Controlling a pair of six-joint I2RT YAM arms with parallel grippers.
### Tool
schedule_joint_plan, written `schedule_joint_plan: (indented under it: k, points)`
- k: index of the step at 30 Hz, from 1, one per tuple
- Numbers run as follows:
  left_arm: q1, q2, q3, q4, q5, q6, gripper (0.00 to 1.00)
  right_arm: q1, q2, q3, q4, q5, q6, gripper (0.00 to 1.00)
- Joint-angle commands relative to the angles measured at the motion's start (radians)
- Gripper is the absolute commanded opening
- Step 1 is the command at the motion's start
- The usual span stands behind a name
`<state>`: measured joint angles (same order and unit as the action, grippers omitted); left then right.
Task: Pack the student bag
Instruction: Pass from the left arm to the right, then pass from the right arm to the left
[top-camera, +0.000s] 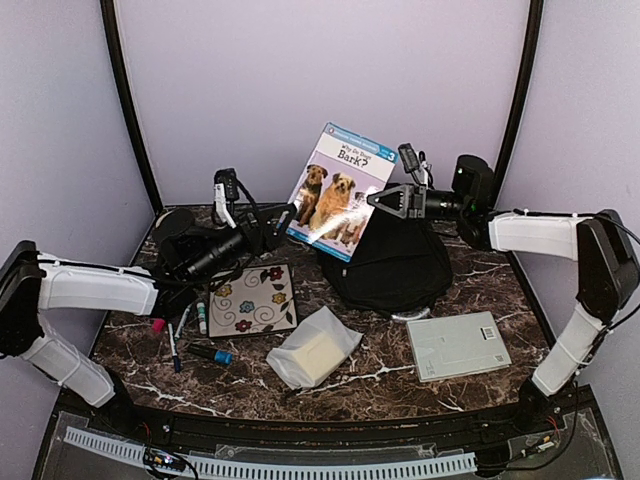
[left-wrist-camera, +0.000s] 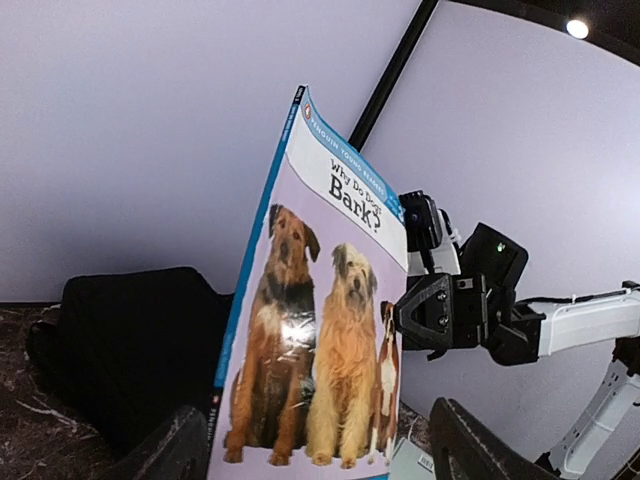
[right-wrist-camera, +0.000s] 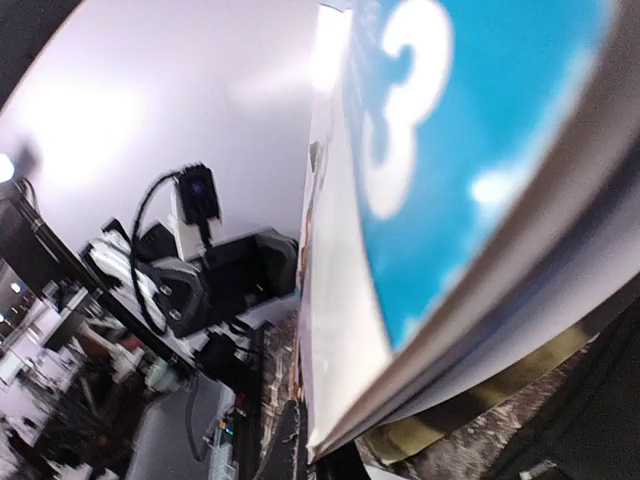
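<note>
1. Your bag slumps on the table, right of centre, just behind the book; its inside is hidden.
2. A clear pouch near the front holds a pale block.
3. The book reads "Why Do Dogs Bark?", with a white "3" on its blue corner.
4. Your right gripper pinches the book's right edge, holding it aloft.
5. Your left gripper is spread wide at the book's left edge.
</note>
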<state>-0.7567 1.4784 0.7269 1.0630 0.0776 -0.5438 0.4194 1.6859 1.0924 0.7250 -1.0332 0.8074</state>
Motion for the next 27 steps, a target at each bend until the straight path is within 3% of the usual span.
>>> schedule_joint_plan:
  k: [1, 7, 12, 14, 20, 27]
  points:
    - [0.009, -0.133, 0.021, -0.418, 0.049, 0.241, 0.80, 0.000, -0.103, -0.013, -0.583, 0.049, -0.706, 0.00]
    - [0.055, -0.157, -0.003, -0.540, 0.111, 0.233, 0.84, 0.004, -0.205, -0.080, -0.845, 0.055, -1.002, 0.00]
    - [0.074, -0.087, -0.035, -0.440, 0.259, 0.192, 0.85, 0.015, -0.226, -0.043, -1.074, 0.010, -1.164, 0.00]
    - [0.085, -0.036, -0.028, -0.381, 0.357, 0.157, 0.81, 0.025, -0.221, -0.018, -1.166, 0.000, -1.215, 0.00]
    - [0.094, 0.120, 0.011, -0.171, 0.593, 0.060, 0.79, 0.061, -0.212, 0.004, -1.246, 0.002, -1.256, 0.00]
    - [0.086, 0.241, 0.059, -0.018, 0.693, -0.006, 0.77, 0.085, -0.195, 0.027, -1.263, 0.004, -1.261, 0.00]
